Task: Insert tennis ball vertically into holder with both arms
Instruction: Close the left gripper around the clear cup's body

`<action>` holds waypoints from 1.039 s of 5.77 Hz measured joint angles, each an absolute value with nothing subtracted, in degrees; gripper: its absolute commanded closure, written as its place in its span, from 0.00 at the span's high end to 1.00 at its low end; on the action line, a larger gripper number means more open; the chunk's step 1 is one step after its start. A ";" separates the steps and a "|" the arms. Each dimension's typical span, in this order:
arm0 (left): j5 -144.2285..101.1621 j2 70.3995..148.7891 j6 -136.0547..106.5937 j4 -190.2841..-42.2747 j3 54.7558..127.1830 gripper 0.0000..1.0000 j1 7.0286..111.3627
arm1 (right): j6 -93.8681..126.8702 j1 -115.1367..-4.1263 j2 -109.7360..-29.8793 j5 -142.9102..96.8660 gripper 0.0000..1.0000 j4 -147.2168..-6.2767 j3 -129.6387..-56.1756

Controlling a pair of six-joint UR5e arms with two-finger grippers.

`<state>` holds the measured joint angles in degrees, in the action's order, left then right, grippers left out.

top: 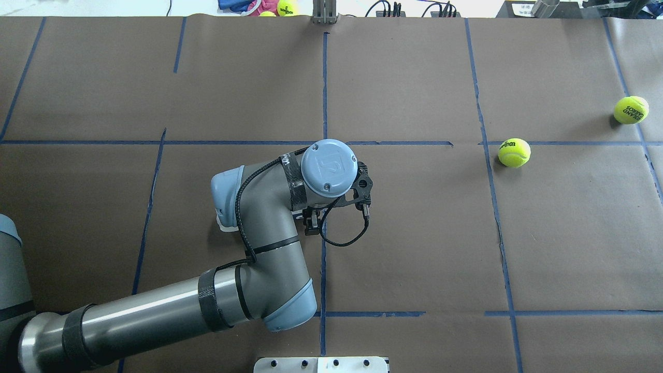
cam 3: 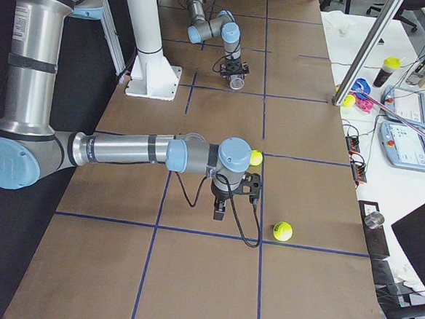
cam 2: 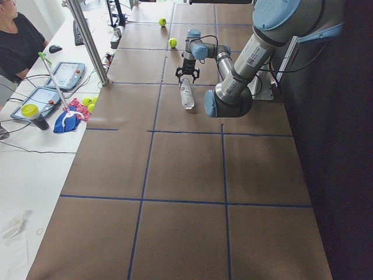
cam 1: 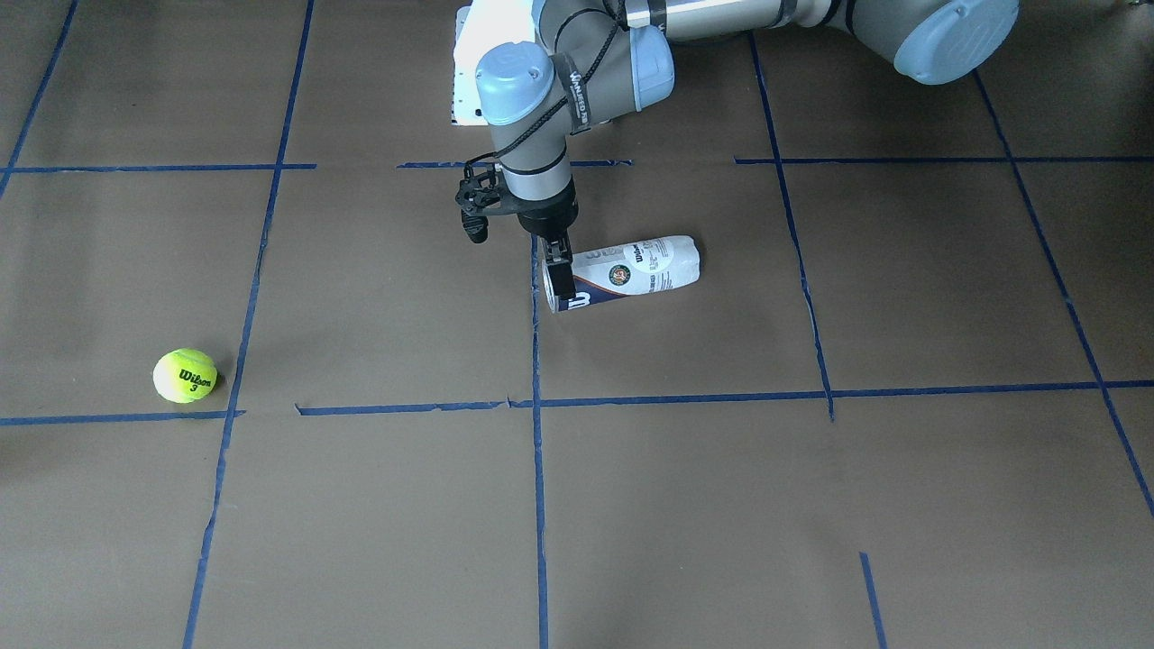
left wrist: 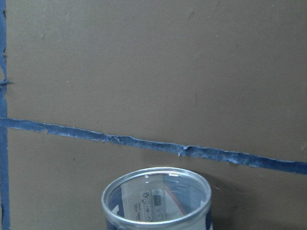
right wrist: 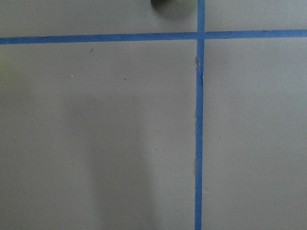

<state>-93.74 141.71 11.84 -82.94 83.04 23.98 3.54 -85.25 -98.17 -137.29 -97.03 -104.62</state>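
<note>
The tennis ball (cam 1: 185, 375), yellow-green with black Wilson 3 print, rests on the brown table far to the robot's right; it also shows in the overhead view (top: 514, 152). The holder (cam 1: 636, 269), a clear can with a white and navy label, lies on its side near the table's middle. My left gripper (cam 1: 561, 270) points straight down at the holder's open end, its fingers spread wide at the rim. The left wrist view shows the open mouth (left wrist: 156, 199). My right gripper (cam 3: 220, 212) hangs over the table near the balls; I cannot tell whether it is open or closed.
A second tennis ball (top: 631, 110) lies further to the robot's right. Blue tape lines (cam 1: 537, 505) grid the brown table. The white pedestal base (cam 3: 154, 75) stands at the robot's side. Tablets and clutter (cam 2: 64, 108) sit on the side bench.
</note>
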 measured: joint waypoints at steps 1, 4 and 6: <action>-92.73 141.75 11.74 -85.28 81.00 1.00 23.94 | 3.55 -85.23 -98.17 -137.31 1.00 -97.03 -104.60; -92.03 141.29 11.70 -87.26 79.18 0.95 23.83 | 3.59 -85.22 -98.17 -137.36 1.00 -97.03 -104.59; -91.87 140.62 11.77 -86.94 79.43 0.84 23.82 | 3.60 -85.17 -98.17 -137.37 1.00 -97.03 -104.59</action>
